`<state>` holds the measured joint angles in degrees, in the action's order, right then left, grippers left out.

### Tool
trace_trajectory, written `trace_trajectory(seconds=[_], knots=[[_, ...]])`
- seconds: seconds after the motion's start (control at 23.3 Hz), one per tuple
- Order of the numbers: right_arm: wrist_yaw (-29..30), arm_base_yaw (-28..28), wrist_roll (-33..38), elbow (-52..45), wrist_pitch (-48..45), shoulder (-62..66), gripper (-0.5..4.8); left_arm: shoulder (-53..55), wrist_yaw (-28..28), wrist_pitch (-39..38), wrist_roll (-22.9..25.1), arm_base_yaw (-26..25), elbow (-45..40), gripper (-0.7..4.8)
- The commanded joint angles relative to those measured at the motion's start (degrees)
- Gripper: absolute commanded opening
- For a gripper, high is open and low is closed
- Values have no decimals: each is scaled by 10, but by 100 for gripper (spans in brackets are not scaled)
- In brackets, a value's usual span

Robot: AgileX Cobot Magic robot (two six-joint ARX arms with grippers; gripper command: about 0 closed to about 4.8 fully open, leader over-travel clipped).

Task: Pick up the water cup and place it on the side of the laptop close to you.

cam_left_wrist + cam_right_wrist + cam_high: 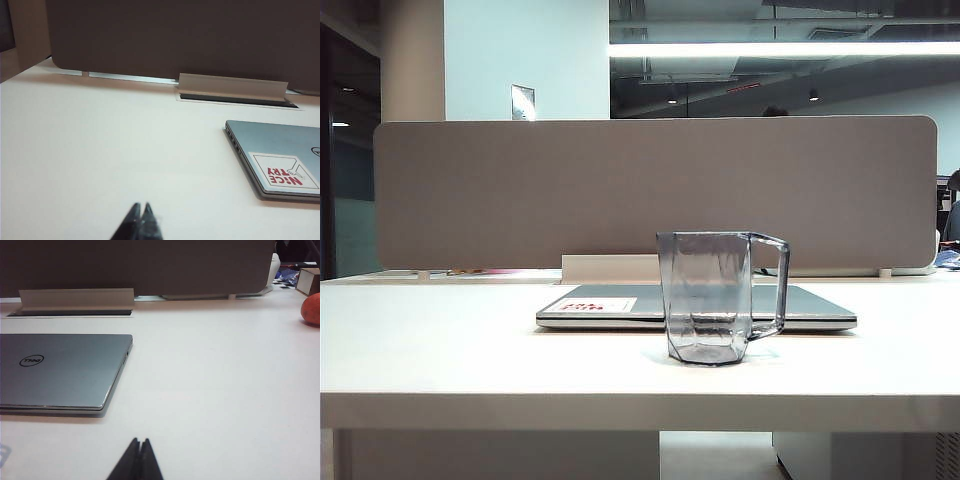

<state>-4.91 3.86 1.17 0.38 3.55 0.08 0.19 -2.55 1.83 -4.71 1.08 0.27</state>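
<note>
The water cup (712, 298), a clear grey-blue mug with its handle to the right, stands upright on the white table (440, 350) just in front of the closed silver laptop (610, 306). The laptop (280, 157) bears a white sticker with red print, and its round logo shows on the lid (60, 370). A faint edge of the cup (3, 452) shows in the right wrist view. My left gripper (141, 205) is shut and empty, low over bare table, well short of the laptop. My right gripper (139, 440) is shut and empty too, well short of the laptop. Neither arm appears in the exterior view.
A grey partition screen (650, 190) runs along the table's back edge, with a raised cable flap (232, 86) in front of it. A round orange-red object (311, 309) lies far off beside the right gripper, and a small box (309, 281) stands behind it.
</note>
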Motion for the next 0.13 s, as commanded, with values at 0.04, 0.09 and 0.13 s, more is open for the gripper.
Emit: trace_trajectory(seconds=[0.04,0.09,0.13], knots=[[-1,0,-2,-3,-6,-1,-1,0,-1,4,2,0,2,-6],[-1,0,-2,-3,-6,-1,-1,0,-1,4,2,0,2,-6],[-1,0,-2,-3,-6,-1,-1,0,-1,4,2,0,2,-6]])
